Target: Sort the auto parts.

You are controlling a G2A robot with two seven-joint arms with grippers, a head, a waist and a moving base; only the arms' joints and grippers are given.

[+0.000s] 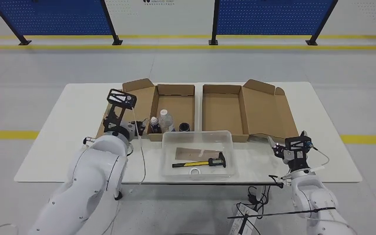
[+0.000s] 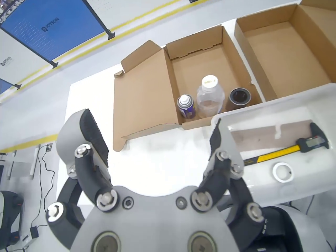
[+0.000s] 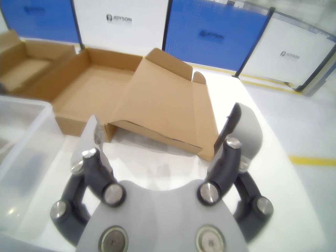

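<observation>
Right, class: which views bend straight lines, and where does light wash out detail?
Left wrist view: the yellow floor line bows, and the clear bin glares white; right wrist view: the top of the fence curves; top view: the table has straight edges.

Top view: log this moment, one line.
left gripper open | right gripper open | left box: spray can, bottle, dark canister | bin: caliper, white ring
</observation>
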